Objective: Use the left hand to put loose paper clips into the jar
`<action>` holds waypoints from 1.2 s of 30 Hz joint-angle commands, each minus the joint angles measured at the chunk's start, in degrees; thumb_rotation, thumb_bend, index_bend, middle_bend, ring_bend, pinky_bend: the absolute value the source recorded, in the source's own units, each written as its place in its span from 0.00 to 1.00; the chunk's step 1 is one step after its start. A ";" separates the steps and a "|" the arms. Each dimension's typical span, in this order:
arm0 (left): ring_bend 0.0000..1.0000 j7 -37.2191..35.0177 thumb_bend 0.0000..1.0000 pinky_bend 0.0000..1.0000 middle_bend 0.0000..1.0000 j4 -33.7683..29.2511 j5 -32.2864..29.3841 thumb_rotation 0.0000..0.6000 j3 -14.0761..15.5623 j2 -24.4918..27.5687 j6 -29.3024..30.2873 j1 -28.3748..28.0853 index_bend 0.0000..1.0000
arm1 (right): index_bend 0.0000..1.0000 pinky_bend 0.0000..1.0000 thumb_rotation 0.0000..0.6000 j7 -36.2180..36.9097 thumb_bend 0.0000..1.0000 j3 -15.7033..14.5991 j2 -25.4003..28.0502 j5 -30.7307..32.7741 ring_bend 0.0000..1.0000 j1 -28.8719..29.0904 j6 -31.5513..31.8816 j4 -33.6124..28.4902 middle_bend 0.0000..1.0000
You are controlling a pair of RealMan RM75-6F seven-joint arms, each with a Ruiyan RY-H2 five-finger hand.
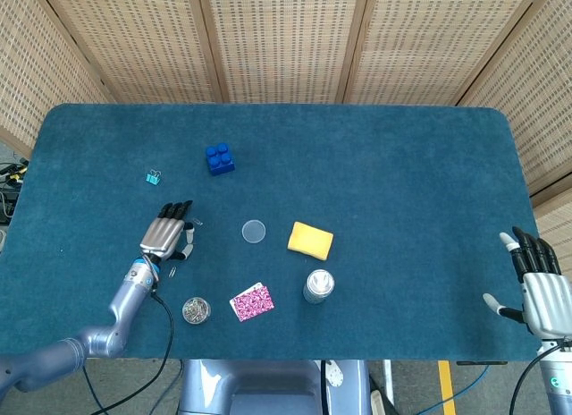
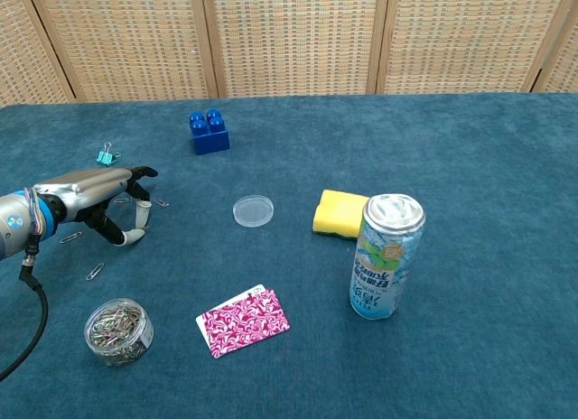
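My left hand (image 1: 168,233) (image 2: 97,195) lies low over the blue cloth at the left, palm down. Its thumb and a fingertip curl in until they almost meet on the cloth. Whether a paper clip sits between them is hidden. Loose paper clips lie around it: one (image 2: 95,271) in front of the hand, one (image 2: 70,237) to its left, one (image 2: 161,202) beyond its fingertips. The small clear jar (image 1: 196,309) (image 2: 118,330), partly filled with clips, stands near the front edge, below the hand. My right hand (image 1: 539,287) hangs past the table's right front corner, fingers spread, holding nothing.
A teal binder clip (image 2: 107,155) and a blue brick (image 2: 209,132) lie behind the left hand. A clear lid (image 2: 253,210), a yellow sponge (image 2: 340,213), a drink can (image 2: 386,256) and a pink patterned card (image 2: 244,321) occupy the middle.
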 commanded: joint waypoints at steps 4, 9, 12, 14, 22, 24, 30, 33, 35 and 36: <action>0.00 0.47 0.44 0.00 0.00 -0.72 -0.33 1.00 -0.18 0.33 0.31 0.03 0.72 | 0.06 0.00 1.00 0.03 0.00 0.03 0.05 0.00 0.00 -0.03 0.10 -0.04 0.00; 0.00 -0.98 0.45 0.00 0.00 -3.60 1.22 1.00 -0.54 2.27 2.32 0.59 0.72 | 0.06 0.00 1.00 0.16 0.00 0.03 0.10 -0.05 0.00 -0.07 0.20 -0.05 0.00; 0.00 -2.06 0.45 0.00 0.00 -6.43 3.25 1.00 -0.41 4.53 4.39 1.29 0.72 | 0.06 0.00 1.00 0.19 0.00 0.02 0.14 -0.07 0.00 -0.09 0.22 -0.10 0.00; 0.00 -3.92 0.45 0.00 0.00 -10.87 6.98 1.00 0.64 8.15 7.08 2.52 0.72 | 0.06 0.00 1.00 0.16 0.00 0.00 0.16 -0.19 0.00 -0.12 0.34 -0.18 0.00; 0.00 -10.67 0.45 0.00 0.00 -20.20 21.59 1.00 8.66 17.39 14.46 6.95 0.72 | 0.06 0.00 1.00 -0.24 0.00 -0.20 0.20 -0.71 0.00 -0.29 0.80 -0.61 0.00; 0.00 -11.18 0.45 0.00 0.00 -21.11 24.37 1.00 10.50 18.57 15.84 7.70 0.72 | 0.06 0.00 1.00 -0.39 0.00 -0.26 0.18 -0.87 0.00 -0.30 0.89 -0.72 0.00; 0.00 -11.74 0.45 0.00 0.00 -22.95 32.17 1.00 16.18 20.38 19.83 10.20 0.72 | 0.06 0.00 1.00 -0.66 0.00 -0.34 0.17 -1.10 0.00 -0.37 1.08 -0.93 0.00; 0.00 -10.55 0.45 0.00 0.00 -24.16 33.48 1.00 17.79 20.36 18.99 10.57 0.72 | 0.06 0.00 1.00 -0.51 0.00 -0.34 0.26 -1.22 0.00 -0.46 1.32 -1.01 0.00; 0.00 -10.27 0.45 0.00 0.00 -24.83 33.34 1.00 18.11 20.34 18.18 10.59 0.72 | 0.06 0.00 1.00 -0.33 0.00 -0.32 0.33 -1.21 0.00 -0.50 1.37 -0.99 0.00; 0.00 -9.91 0.45 0.00 0.00 -24.95 33.35 1.00 18.14 20.24 17.92 10.57 0.72 | 0.06 0.00 1.00 -0.27 0.00 -0.30 0.36 -1.18 0.00 -0.50 1.37 -0.99 0.00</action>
